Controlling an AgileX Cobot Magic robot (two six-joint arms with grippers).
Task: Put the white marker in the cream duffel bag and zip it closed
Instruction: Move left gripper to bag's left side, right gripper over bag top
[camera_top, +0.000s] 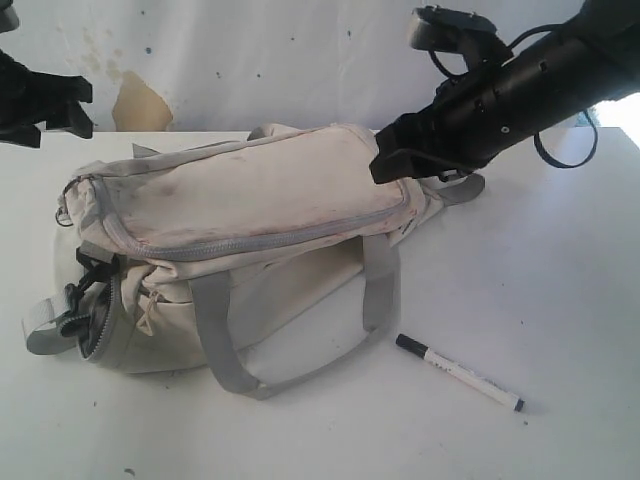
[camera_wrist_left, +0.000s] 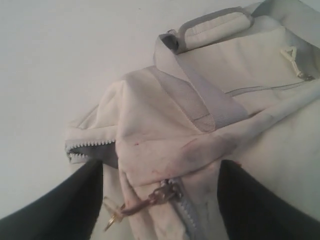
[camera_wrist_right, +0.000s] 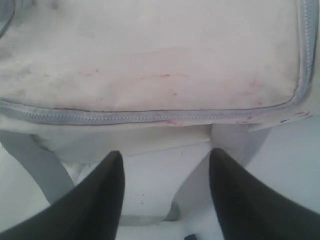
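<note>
Cream duffel bag (camera_top: 250, 200), exterior view: it lies on the white surface (camera_top: 560, 280), with the white marker (camera_top: 458, 372) on the surface in front of it, near its grey handle (camera_top: 380, 290) but apart. The right end effector (camera_top: 395, 160) hangs over the bag's right end; the left end effector (camera_top: 75, 108) is off its left end. Left wrist view: fingers spread, empty, above a zipper pull (camera_wrist_left: 160, 195). Right wrist view: fingers parted, empty, over the zipper line (camera_wrist_right: 125, 117)

light: bright, diffuse | shadows: soft | glare: blown-out top right, exterior | wrist views: slightly blurred
</note>
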